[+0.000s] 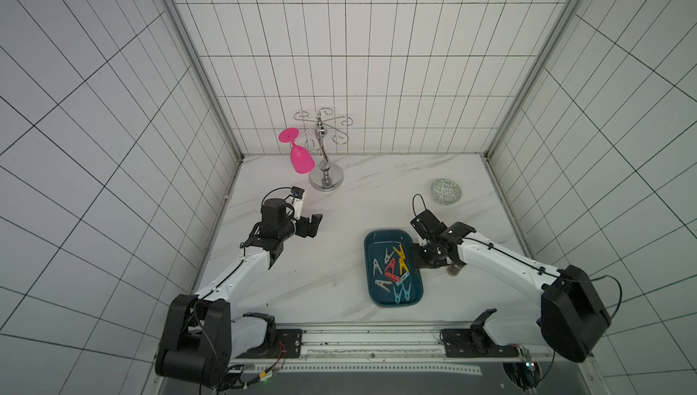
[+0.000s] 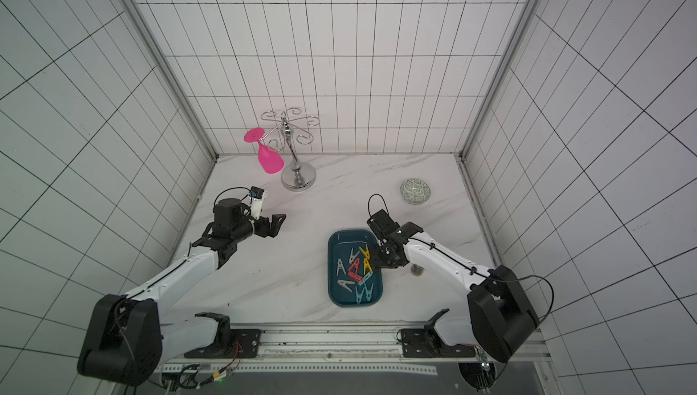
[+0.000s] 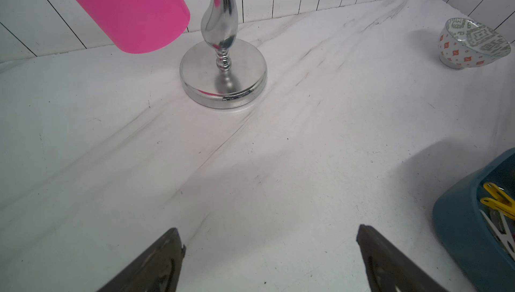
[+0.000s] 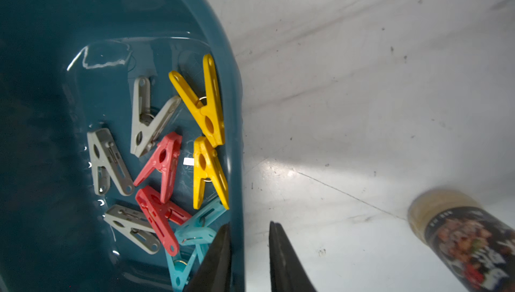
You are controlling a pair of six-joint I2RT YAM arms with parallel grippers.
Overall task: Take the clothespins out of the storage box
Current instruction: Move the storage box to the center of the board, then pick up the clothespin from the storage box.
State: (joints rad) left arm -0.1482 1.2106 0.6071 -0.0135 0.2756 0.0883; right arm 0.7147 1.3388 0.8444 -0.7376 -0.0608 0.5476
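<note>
I look down into a small cell closed on three sides by white tiled walls (image 1: 377, 53) ruled with thin dark lines. Bare aluminium posts (image 1: 200, 68) stand in both back corners. The floor of the cell is a white marble-look tabletop (image 1: 332, 283) with faint grey veins running diagonally. A metal rail (image 1: 369, 340) edges its near side. The light is even and cool. Ahead of the left jaws a soft grey shadow (image 3: 250, 181) lies on the table. Just beyond the right jaws a bright patch (image 4: 281, 165) glares on it.

White links (image 1: 232, 278), black joints (image 1: 198, 332), looped cables (image 1: 413, 204), black left tool (image 1: 315, 225).
</note>
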